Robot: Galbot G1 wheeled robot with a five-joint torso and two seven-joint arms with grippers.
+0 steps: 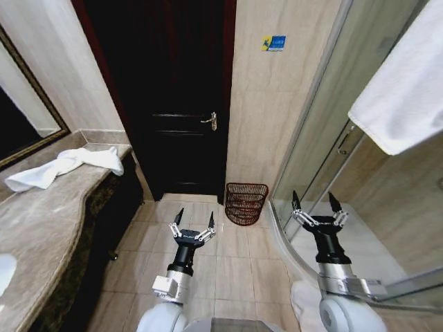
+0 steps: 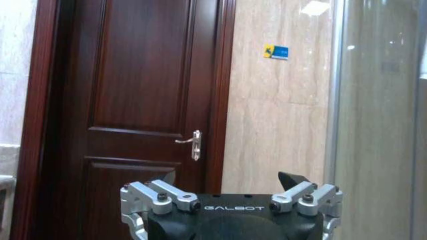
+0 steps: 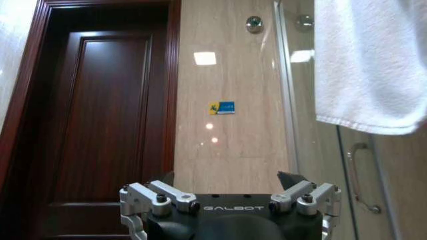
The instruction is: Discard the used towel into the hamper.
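Note:
A crumpled white towel (image 1: 66,166) lies on the marble counter (image 1: 41,221) at the left. The hamper (image 1: 246,203), a dark reddish-brown wire basket, stands on the tiled floor against the far wall, beside the door. My left gripper (image 1: 193,220) is held well above the floor, open and empty, a little short and left of the hamper. My right gripper (image 1: 318,202) is also open and empty, raised in front of the shower glass to the hamper's right. The left gripper (image 2: 230,180) and the right gripper (image 3: 227,176) each show spread fingers with nothing between them.
A dark wooden door (image 1: 173,97) with a metal handle (image 1: 210,121) is shut straight ahead. A curved glass shower enclosure (image 1: 325,138) stands on the right, with a white towel (image 1: 405,90) hanging over it. A framed mirror (image 1: 21,124) is above the counter.

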